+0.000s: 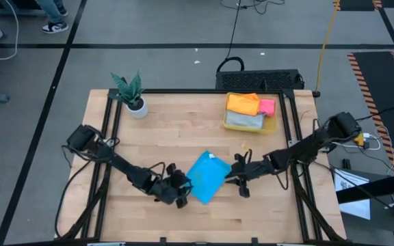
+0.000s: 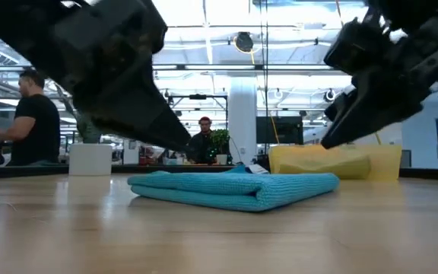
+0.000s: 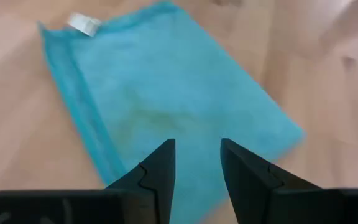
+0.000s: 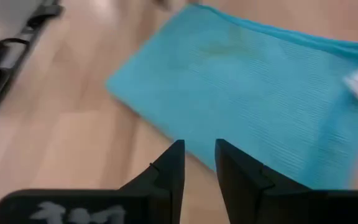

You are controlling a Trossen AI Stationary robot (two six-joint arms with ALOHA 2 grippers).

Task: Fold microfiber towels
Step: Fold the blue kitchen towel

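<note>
A bright blue microfiber towel lies folded and flat on the wooden table, near its middle, with a white tag at one corner. My left gripper hovers open just off the towel's left near edge, and its fingers have nothing between them. My right gripper hovers open at the towel's right edge, also with nothing between its fingers. In the low view both grippers stand clear above the towel.
A translucent yellow bin at the far right holds an orange towel, a pink one and a grey one. A small potted plant stands at the far left. Bare wood lies along the near edge.
</note>
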